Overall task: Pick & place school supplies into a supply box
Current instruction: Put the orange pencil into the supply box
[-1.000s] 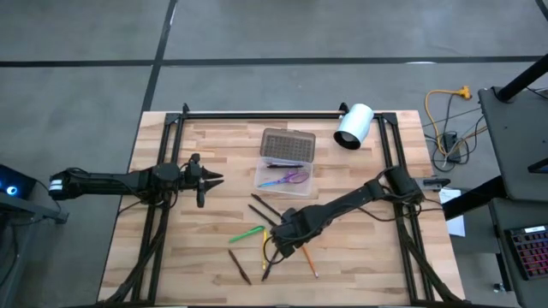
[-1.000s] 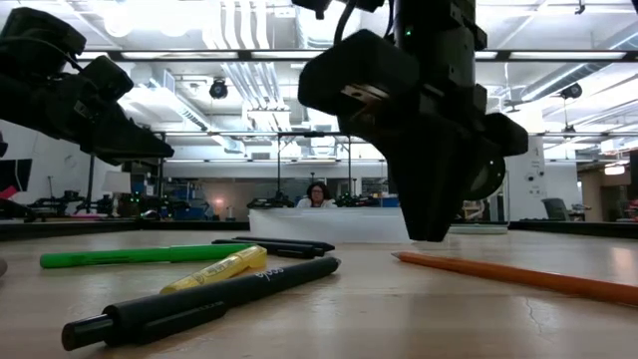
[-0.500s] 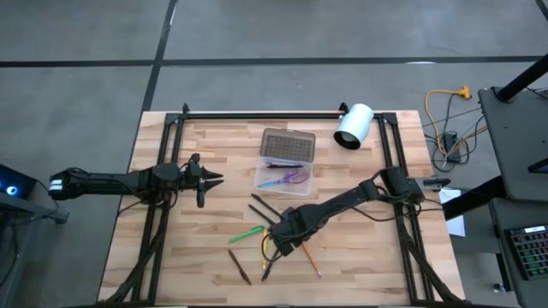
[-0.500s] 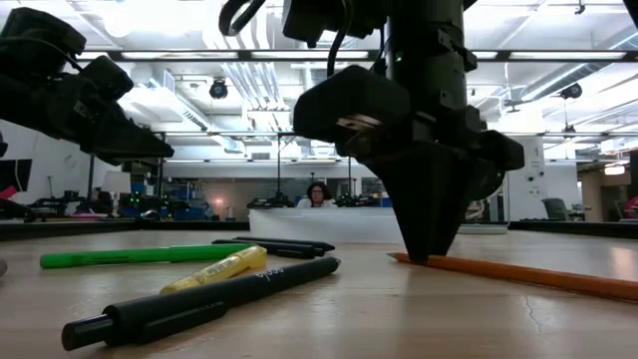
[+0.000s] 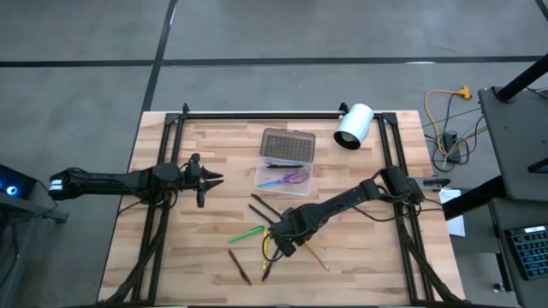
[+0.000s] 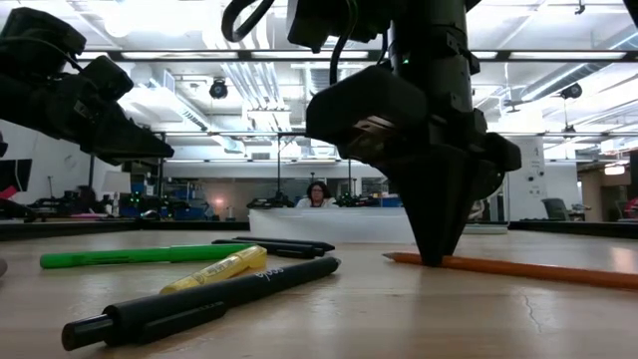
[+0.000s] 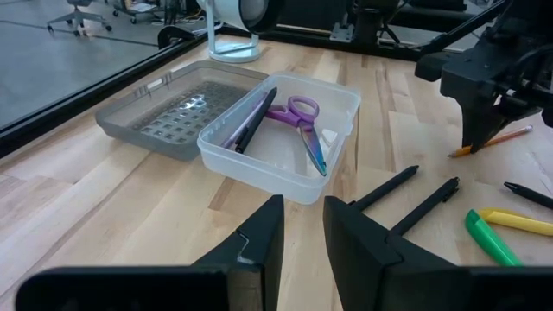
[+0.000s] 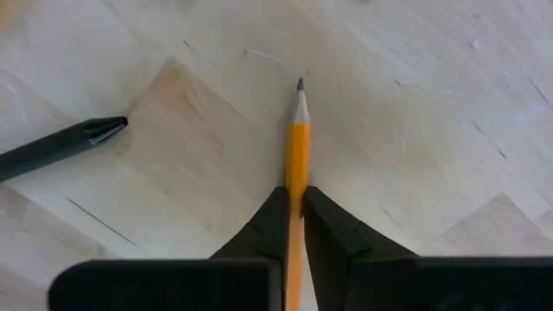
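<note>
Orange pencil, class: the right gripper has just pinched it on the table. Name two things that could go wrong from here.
1. The right gripper holds the orange pencil near its sharpened end, so the long tail may droop or swing on lifting.
2. The supply box already holds purple scissors and a dark pen; a tilted pencil might catch its rim or land across them.

A wooden table [image 5: 205, 227] carries scattered pens and pencils [image 5: 248, 233], the supply box [image 5: 282, 171] and a white cylinder [image 5: 353, 126].
</note>
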Tool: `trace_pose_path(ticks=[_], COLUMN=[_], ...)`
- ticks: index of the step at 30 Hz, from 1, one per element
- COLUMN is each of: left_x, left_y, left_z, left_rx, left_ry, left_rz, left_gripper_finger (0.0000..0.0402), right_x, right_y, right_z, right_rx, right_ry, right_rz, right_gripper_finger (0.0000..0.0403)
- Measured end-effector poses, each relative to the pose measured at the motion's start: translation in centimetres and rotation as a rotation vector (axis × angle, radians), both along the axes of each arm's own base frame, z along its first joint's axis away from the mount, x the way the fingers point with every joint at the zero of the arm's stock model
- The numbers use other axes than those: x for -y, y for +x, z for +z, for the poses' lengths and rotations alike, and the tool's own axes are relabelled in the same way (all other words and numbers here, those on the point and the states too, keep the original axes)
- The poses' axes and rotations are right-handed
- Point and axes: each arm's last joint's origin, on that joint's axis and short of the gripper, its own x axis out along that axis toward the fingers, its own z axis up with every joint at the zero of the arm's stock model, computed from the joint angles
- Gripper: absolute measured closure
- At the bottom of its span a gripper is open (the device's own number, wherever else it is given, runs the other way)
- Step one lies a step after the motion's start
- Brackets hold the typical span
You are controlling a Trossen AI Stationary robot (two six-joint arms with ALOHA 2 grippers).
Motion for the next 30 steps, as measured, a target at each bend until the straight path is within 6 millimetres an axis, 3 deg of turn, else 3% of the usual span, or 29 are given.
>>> trace_pose_path(ticks=[11, 21, 30], left_x=[0.0, 0.0, 0.0], left_y=[0.0, 0.0, 0.0], left_z=[0.0, 0.0, 0.0], left_rx=[0.0, 0.0, 0.0], left_ry=[0.0, 0.0, 0.0], left_rz=[0.0, 0.0, 0.0], left_gripper_finger=[0.0332, 0.0332, 0.0332], right_x=[0.5, 0.6, 0.8], right_y=[-0.6, 0.3, 0.5], right_z=[0.2, 4.1, 5.3], right_rx=[-0.074, -0.028, 0.006], right_ry=[-0.017, -0.219, -0.343], right_rz=[0.031, 0.052, 0.105], right_gripper_finger=[0.039, 0.039, 0.039])
